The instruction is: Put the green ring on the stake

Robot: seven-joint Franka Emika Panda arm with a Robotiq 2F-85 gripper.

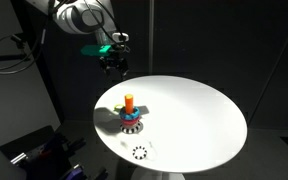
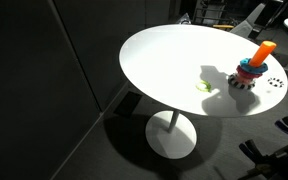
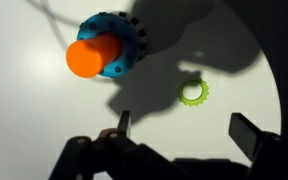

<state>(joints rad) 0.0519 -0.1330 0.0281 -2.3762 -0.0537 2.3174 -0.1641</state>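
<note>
The green ring (image 3: 193, 93) lies flat on the white table, a small toothed ring; it also shows in an exterior view (image 2: 205, 88). The stake (image 3: 92, 57) is an orange peg on a base of blue, red and checkered rings, seen in both exterior views (image 1: 129, 103) (image 2: 261, 52). My gripper (image 3: 184, 135) is open and empty, hovering high above the table with the ring just ahead of the gap between its fingers. In an exterior view the gripper (image 1: 112, 60) hangs above the table's far edge. I can make out the ring in that view.
A black-and-white dotted ring (image 1: 140, 153) lies flat near the table's edge, apart from the stake. The round white table (image 1: 194, 110) stands on a pedestal (image 2: 171, 135) in a dark room. Dark equipment (image 1: 34, 155) sits beside the table.
</note>
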